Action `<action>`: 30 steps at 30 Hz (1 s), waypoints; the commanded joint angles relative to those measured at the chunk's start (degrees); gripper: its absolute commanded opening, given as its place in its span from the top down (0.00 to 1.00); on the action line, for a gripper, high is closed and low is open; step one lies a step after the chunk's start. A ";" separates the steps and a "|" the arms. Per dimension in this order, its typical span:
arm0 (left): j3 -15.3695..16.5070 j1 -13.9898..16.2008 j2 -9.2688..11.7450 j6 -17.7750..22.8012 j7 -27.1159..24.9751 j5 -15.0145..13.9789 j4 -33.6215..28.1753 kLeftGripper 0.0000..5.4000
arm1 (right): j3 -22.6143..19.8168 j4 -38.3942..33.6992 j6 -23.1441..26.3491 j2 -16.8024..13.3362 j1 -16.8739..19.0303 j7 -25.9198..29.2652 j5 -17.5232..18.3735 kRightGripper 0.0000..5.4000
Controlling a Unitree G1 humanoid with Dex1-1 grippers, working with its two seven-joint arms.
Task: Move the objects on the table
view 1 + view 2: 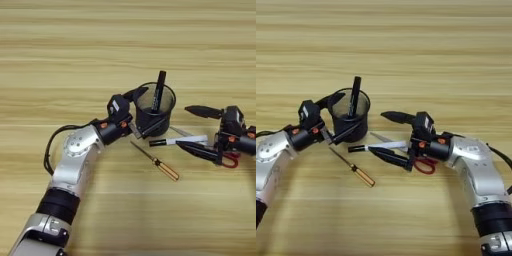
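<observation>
You see the left gripper [142, 111] with its fingers [138, 92] closed around the black mesh pen cup [155, 110], marker [158, 91] upright inside. Below the cup: white pen [178, 141], then screwdriver [156, 162]. Right of the cup, the right gripper [199, 130] spread wide, red-handled scissors [229, 160] beneath it.

There is one black mesh cup [155, 109], one black marker [159, 91], one white pen [179, 141], one screwdriver [156, 161] and one pair of red scissors [426, 165].
</observation>
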 commanded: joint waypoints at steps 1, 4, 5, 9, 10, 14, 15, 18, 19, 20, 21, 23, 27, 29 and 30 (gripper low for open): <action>-0.05 -1.81 -0.85 -1.79 1.15 2.00 3.43 0.13 | 0.30 -1.13 -0.51 0.06 0.02 0.06 -0.12 0.00; -0.40 -2.36 -1.43 -2.40 1.84 2.94 5.74 0.13 | 0.45 -1.85 -0.32 0.12 0.21 -0.09 -0.02 0.00; -0.48 -2.59 -1.49 -2.75 2.24 3.46 6.41 0.13 | 0.47 -2.07 -0.26 0.12 0.26 -0.11 0.04 0.00; -0.28 -3.49 -1.72 -4.19 3.72 5.29 8.73 0.13 | 0.48 -2.61 -0.24 0.15 0.47 -0.09 0.21 0.00; -0.16 -3.70 -1.83 -4.44 3.91 5.35 9.26 0.13 | 0.50 -2.72 -0.24 0.17 0.52 -0.10 0.23 0.00; 0.32 -4.19 -2.42 -4.42 4.50 5.13 10.60 0.13 | 0.63 -3.46 -0.13 0.30 0.75 -0.27 0.27 0.00; 0.38 -4.24 -2.56 -4.28 4.64 5.05 10.81 0.13 | 0.62 -3.64 -0.07 0.31 0.79 -0.31 0.30 0.00; 0.64 -4.36 -3.09 -3.84 5.75 5.15 11.79 0.13 | 0.50 -4.17 0.05 0.36 0.88 -0.35 0.51 0.00; 0.61 -4.40 -3.12 -3.94 6.03 5.34 12.11 0.13 | 0.44 -4.36 0.11 0.35 0.91 -0.34 0.61 0.00; 0.58 -4.40 -3.12 -4.06 6.17 5.45 12.35 0.13 | 0.40 -4.55 0.18 0.33 0.96 -0.35 0.68 0.00; 0.65 -4.32 -3.21 -3.90 6.15 5.28 12.42 0.13 | 0.38 -4.70 0.23 0.33 0.99 -0.38 0.73 0.00; 0.89 -3.86 -3.45 -3.17 5.81 4.44 11.91 0.13 | 0.35 -4.90 0.27 0.36 1.03 -0.45 0.75 0.00; 1.49 -2.74 -3.62 -1.29 5.02 2.83 9.87 0.13 | 0.40 -5.07 0.23 0.38 1.11 -0.50 0.62 0.00; 1.70 -2.10 -3.61 -0.40 5.00 2.42 8.91 0.13 | 0.47 -5.03 0.15 0.35 1.13 -0.41 0.53 0.00; 1.73 -1.79 -3.59 0.00 4.97 2.30 8.47 0.13 | 0.48 -5.03 0.15 0.35 1.11 -0.40 0.51 0.00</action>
